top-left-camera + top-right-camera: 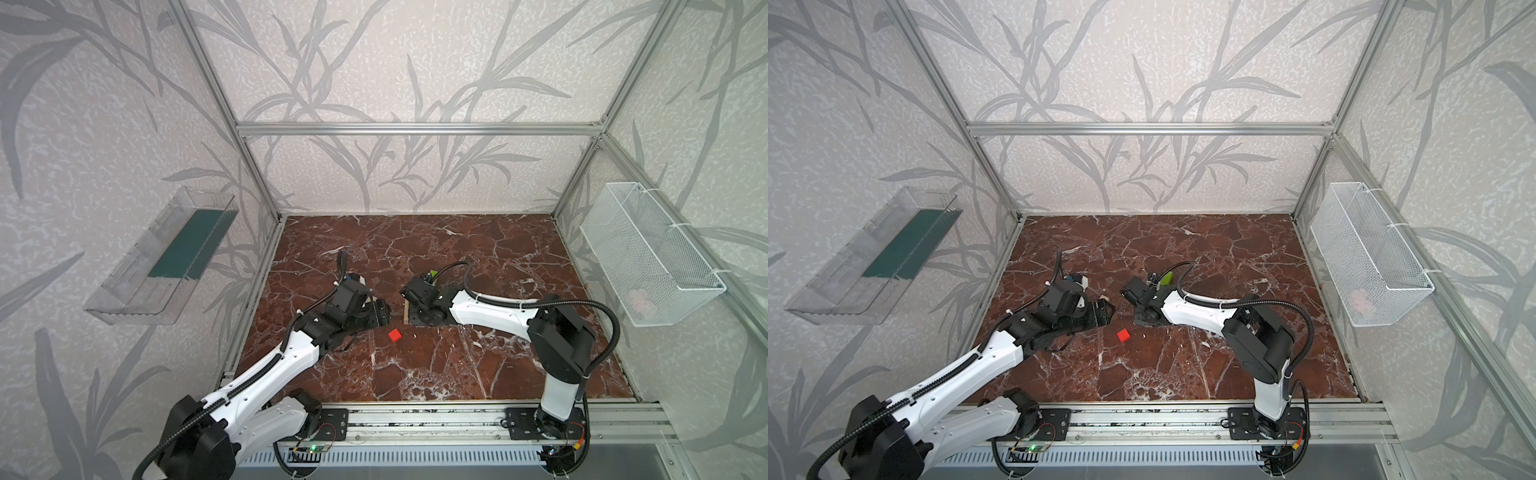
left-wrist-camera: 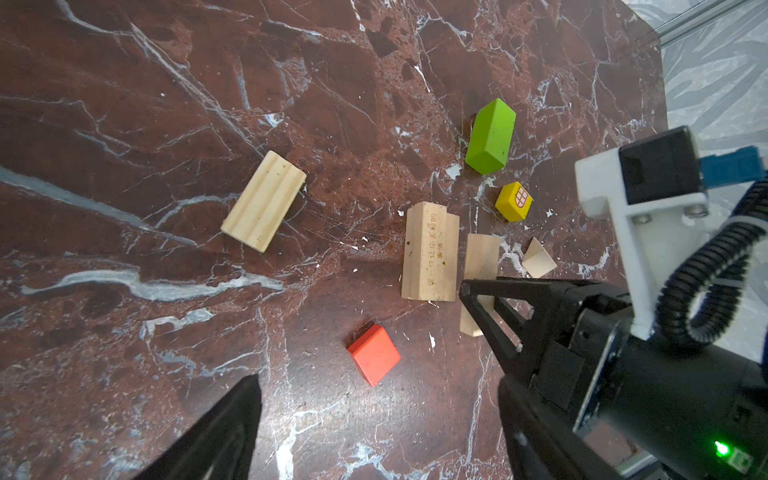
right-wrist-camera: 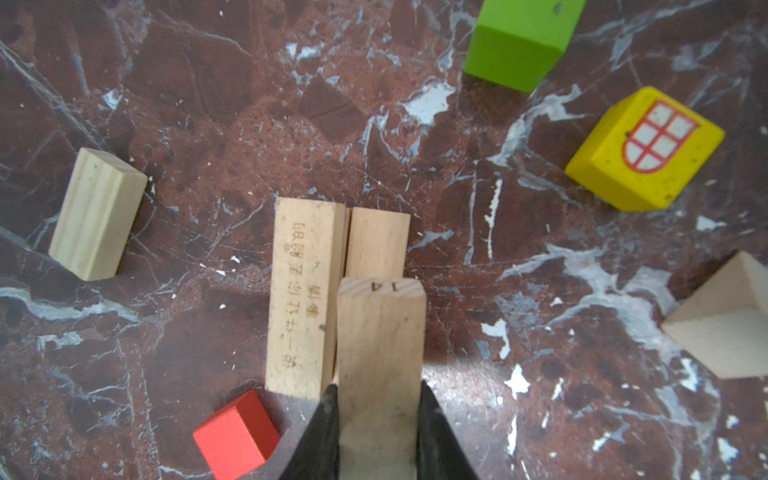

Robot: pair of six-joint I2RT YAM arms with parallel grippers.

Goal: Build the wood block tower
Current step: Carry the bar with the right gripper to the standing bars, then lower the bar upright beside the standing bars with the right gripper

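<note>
The right gripper (image 3: 376, 399) clamped its fingers on a plain light-wood plank (image 3: 380, 332) close by two pale wood planks (image 3: 303, 291) lying side by side on the red marble table (image 3: 208, 124). The left gripper (image 1: 382, 314) held its fingers apart near a red cube (image 1: 395, 335).

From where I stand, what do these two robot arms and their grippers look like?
The left arm and right arm have smooth white shells, black joints and black ribbed cables alongside. The left gripper and right gripper are black, each with two tapering pointed fingers. A white camera bracket carries a blue plug.
</note>
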